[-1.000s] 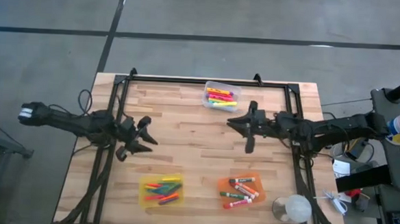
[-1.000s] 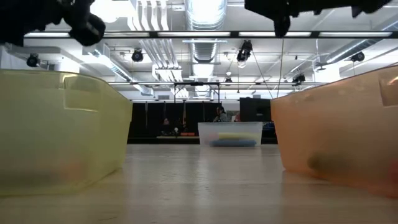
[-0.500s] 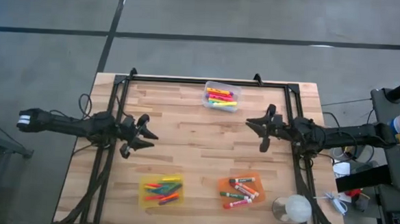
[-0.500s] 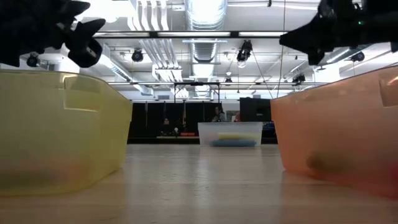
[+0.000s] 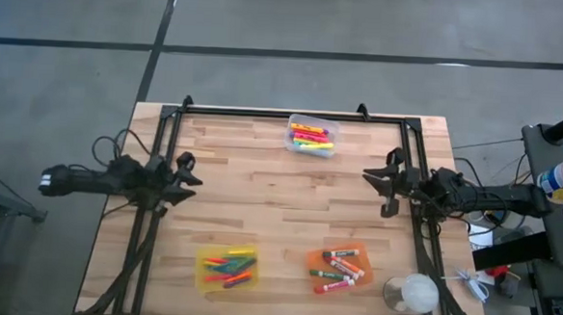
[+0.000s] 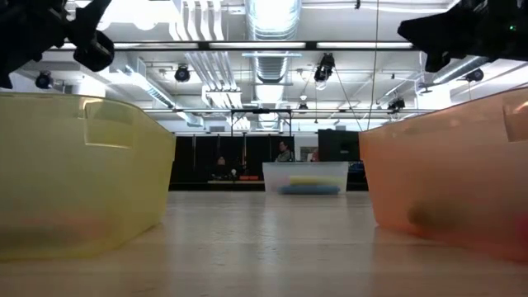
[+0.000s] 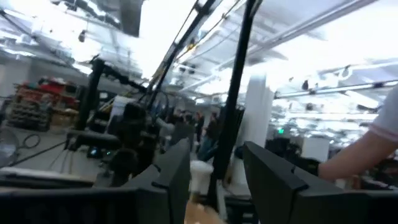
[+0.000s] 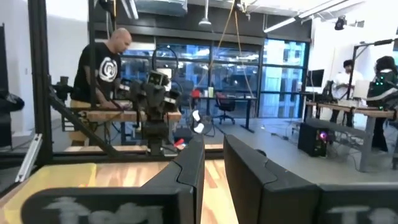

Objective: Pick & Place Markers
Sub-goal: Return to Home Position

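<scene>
L claw (image 5: 190, 169) hangs over the left side of the black frame (image 5: 265, 112), fingers (image 7: 168, 180) well parted, gripping nothing. R claw (image 5: 372, 178) hangs opposite by the frame's right side, fingers (image 8: 186, 180) only a slit apart w/ bare wood showing between, also empty. Both are well clear of the bins. From overhead the markers (image 5: 229, 269) all sit in bins on the table (image 5: 260, 205): slim mixed colours in the yellow bin (image 5: 199, 269) near-left, white-barrelled ones w/ red and green caps in the orange bin (image 5: 367, 275) near-right, neon ones in the clear bin (image 5: 290, 121) at far centre. At table height you lose that: yellow and orange bins are just tinted walls, contents mere smudges, and the clear bin shows only a yellow band over a blue one inside. R wrist cam adds what overhead can't: a person (image 8: 102, 68) in a black tee at a bench beyond the table.
</scene>
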